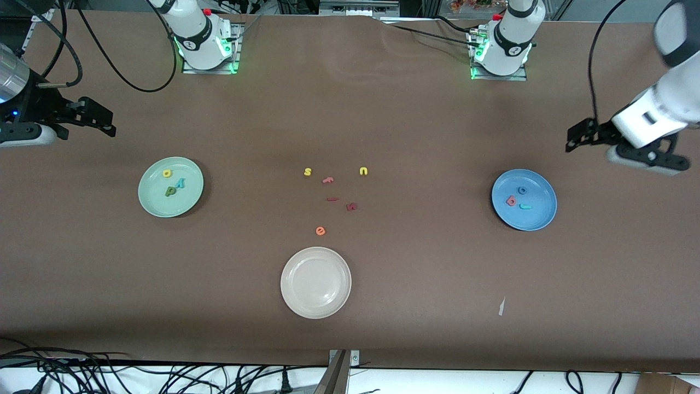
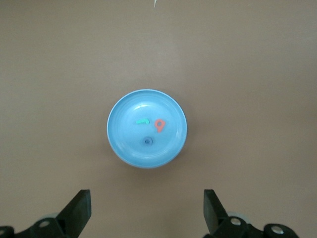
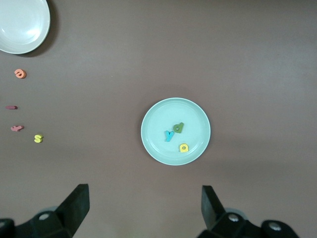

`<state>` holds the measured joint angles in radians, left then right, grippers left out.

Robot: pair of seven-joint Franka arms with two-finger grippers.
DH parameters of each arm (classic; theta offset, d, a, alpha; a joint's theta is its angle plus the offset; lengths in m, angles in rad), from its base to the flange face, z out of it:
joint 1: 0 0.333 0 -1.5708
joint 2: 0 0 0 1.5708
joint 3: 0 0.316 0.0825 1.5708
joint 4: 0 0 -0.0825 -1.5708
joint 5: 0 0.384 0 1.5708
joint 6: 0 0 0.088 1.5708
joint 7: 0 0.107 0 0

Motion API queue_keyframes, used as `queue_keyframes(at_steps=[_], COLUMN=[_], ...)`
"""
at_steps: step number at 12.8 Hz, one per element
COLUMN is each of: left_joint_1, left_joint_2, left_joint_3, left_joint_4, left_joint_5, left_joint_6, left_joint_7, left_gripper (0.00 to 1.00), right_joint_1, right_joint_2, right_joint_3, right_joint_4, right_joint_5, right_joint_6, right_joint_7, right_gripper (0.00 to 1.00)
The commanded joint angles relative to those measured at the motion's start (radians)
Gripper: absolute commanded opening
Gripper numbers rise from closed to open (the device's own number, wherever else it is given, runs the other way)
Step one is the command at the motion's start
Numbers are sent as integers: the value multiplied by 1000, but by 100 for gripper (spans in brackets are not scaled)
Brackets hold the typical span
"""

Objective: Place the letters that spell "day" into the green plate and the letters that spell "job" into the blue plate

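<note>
The green plate [image 1: 153, 203] lies toward the right arm's end of the table and holds a yellow a [image 1: 167, 173], a teal y [image 1: 181, 183] and a dark green d [image 1: 171, 191]. The blue plate [image 1: 540, 216], toward the left arm's end, carries a blue o [image 1: 522, 190], a pink b [image 1: 511, 201] and a teal j [image 1: 525, 206]. My left gripper [image 2: 147, 213] hangs open and empty, high beside the blue plate [image 2: 124, 146]. High beside the green plate [image 3: 156, 148], my right gripper [image 3: 145, 210] is also open and empty.
A cream-white plate [image 1: 315, 282] sits mid-table, nearest the front camera. Farther from that camera lie an orange e [image 1: 320, 231], three dark red letters [image 1: 351, 207], a yellow s [image 1: 308, 172] and a yellow u [image 1: 363, 171]. A white scrap [image 1: 501, 306] lies near the front edge.
</note>
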<state>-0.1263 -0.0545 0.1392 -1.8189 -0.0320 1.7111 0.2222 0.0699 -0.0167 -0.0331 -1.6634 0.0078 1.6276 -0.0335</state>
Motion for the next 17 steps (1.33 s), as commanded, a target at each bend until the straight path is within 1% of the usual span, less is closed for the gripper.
queue_keyframes(at_steps=[1,2,4,6,7,9,17], left_joint_1=[10,10,7,-15,-19,-84,-84], left_joint_2=[24,22,31,51,54,62,65], left_joint_3=[-12,-24,-45,-32,-18,11,5], left_joint_4=[188,220,260,289,290,285,291], left_joint_5=[34,32,34,47,46,52,52], left_joint_6=[-166,-191,-196,-197,-197,-197,-212], left_joint_7=[-1,-1,-6,-9,-11,-12,-14], left_gripper=[100,100,100,100,100,100,100], right_joint_1=[8,8,8,8,8,8,8], right_joint_2=[11,11,11,9,9,9,11], right_joint_3=[-28,-27,-30,-30,-30,-30,-30], right_joint_4=[28,28,27,28,28,28,28], right_joint_5=[23,23,24,21,14,11,11], right_joint_6=[-18,-12,-17,-18,-18,-20,-20], right_joint_7=[9,9,9,6,4,-3,-6], right_gripper=[100,100,100,100,100,100,100])
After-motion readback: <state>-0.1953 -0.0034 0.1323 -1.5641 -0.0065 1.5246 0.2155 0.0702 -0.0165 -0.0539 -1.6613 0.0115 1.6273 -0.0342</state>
